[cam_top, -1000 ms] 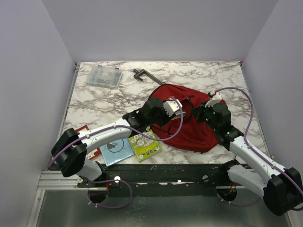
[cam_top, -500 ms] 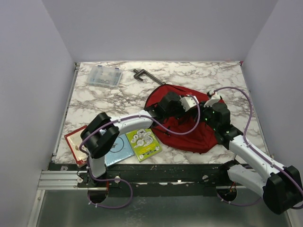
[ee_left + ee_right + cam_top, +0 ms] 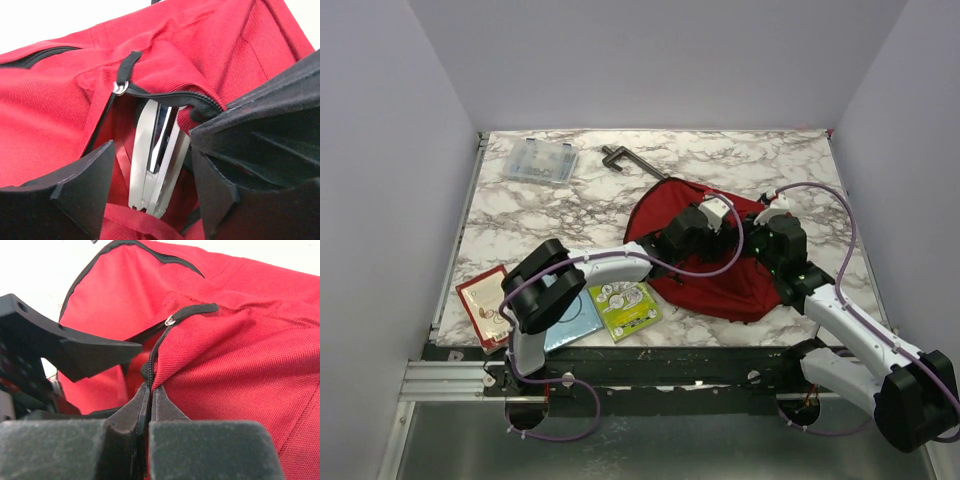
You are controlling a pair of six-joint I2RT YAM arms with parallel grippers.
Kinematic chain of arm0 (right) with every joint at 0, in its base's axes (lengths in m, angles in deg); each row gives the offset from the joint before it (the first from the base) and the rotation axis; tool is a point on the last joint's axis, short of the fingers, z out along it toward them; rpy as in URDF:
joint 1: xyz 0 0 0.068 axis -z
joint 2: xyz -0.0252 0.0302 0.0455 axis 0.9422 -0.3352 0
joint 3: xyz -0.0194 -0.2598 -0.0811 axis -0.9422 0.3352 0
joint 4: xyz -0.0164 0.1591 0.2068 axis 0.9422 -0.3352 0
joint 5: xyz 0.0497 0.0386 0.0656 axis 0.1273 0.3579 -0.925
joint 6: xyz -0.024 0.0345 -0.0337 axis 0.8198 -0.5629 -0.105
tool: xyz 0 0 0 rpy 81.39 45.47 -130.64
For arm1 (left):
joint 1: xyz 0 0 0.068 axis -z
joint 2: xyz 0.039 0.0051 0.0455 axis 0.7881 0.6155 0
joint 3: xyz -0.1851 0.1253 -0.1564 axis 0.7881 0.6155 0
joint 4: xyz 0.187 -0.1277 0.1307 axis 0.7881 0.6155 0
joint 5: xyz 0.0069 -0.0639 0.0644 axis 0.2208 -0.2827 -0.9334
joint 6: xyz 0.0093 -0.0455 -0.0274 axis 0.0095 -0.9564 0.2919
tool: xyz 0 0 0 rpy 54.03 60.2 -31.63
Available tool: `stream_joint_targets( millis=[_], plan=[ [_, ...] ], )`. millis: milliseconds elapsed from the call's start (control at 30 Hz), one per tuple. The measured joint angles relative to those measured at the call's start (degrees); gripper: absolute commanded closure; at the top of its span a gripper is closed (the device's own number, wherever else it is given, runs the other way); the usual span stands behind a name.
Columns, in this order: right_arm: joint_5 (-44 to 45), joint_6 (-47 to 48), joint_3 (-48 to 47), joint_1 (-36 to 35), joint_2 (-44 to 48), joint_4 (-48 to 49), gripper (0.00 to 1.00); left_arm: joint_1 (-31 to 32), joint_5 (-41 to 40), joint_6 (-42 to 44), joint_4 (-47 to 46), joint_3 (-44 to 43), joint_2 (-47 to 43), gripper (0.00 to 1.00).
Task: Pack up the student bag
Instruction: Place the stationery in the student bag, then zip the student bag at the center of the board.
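The student bag [image 3: 720, 285] lies on the marble desk [image 3: 570, 215], right of centre, toward 4 o'clock. The left hand [image 3: 152, 150] is at the bag's open mouth with its fingers apart. A pale grey folded item [image 3: 150, 165] sits between them, inside the opening. The right hand [image 3: 149, 390], at the bag's 2 o'clock, is pinched together on the zip edge.

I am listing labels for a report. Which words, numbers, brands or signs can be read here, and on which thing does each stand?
No text can be read in any view.
On the green booklet: round pictures with print, too small to read.
On the blue booklet: a pale mark, no legible words.
On the red card: print, blurred.
On the red backpack: no label shows.
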Motion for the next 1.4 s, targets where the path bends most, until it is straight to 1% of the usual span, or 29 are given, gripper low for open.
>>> stream_joint_targets(
  millis=[200, 433, 533, 600, 700, 800, 867, 900, 967, 1000, 1067, 1133, 1167, 1233, 1300, 1400],
  plan=[
    [0.8, 1.2, -0.9, -0.5, 0.0, -1.7, 0.99, -2.4, 4.0, -8.1, 7.0, -0.3, -5.4, 0.24],
    [1.0, 2.1, -1.4, -0.6, 0.0, -3.4, 0.99, -6.1, 9.3, -14.5, 12.2, 1.6, -15.0, 0.25],
    [1.0, 2.2, -1.7, -0.6, 0.0, -4.3, 0.99, -11.6, 12.7, -20.3, 14.2, 1.6, -16.3, 0.25],
    [1.0, 2.2, -1.7, -0.6, 0.0, -4.7, 0.99, -15.0, 14.3, -22.6, 15.4, 1.1, -14.9, 0.25],
    [0.7, 2.1, -1.8, -0.6, 0.0, -4.9, 0.99, -19.1, 17.2, -24.8, 18.1, -3.1, -8.1, 0.25],
    [0.7, 2.0, -1.8, -0.6, -0.1, -5.0, 0.99, -19.3, 20.2, -25.2, 20.4, -7.1, -1.5, 0.25],
    [0.7, 2.0, -2.0, -0.6, -0.5, -5.1, 0.99, -18.7, 22.1, -25.1, 22.8, -10.1, 2.6, 0.28],
    [0.7, 2.0, -2.4, -0.6, -0.8, -5.5, 0.99, -18.6, 22.9, -25.1, 23.8, -11.5, 4.0, 0.3],
    [0.7, 2.0, -3.2, -0.6, -1.5, -6.2, 0.99, -18.3, 24.2, -25.1, 25.1, -13.0, 5.6, 0.41],
    [0.7, 2.0, -3.5, -0.6, -1.7, -6.5, 0.99, -18.2, 24.7, -25.2, 25.8, -13.4, 6.0, 0.51],
    [0.7, 2.0, -3.6, -0.6, -1.9, -7.1, 0.99, -18.1, 25.8, -25.2, 26.6, -13.7, 6.1, 0.66],
    [0.7, 2.0, -3.6, -0.6, -1.9, -7.6, 0.98, -18.1, 27.3, -25.3, 27.4, -14.5, 6.4, 0.76],
    [0.7, 2.0, -3.6, -0.6, -1.9, -7.7, 0.96, -18.1, 28.0, -25.2, 27.5, -15.0, 6.6, 0.83],
    [0.7, 1.8, -3.7, -0.6, -2.2, -8.0, 0.87, -18.1, 29.6, -25.4, 27.7, -15.6, 6.8, 0.96],
    [0.7, 1.5, -3.8, -0.6, -2.9, -8.4, 0.8, -18.2, 31.6, -26.0, 28.1, -16.3, 7.0, 1.0],
    [-0.5, 0.6, -4.4, -0.6, -5.2, -9.1, 0.69, -18.0, 35.0, -27.3, 28.0, -17.4, 7.0, 1.0]
  ],
)
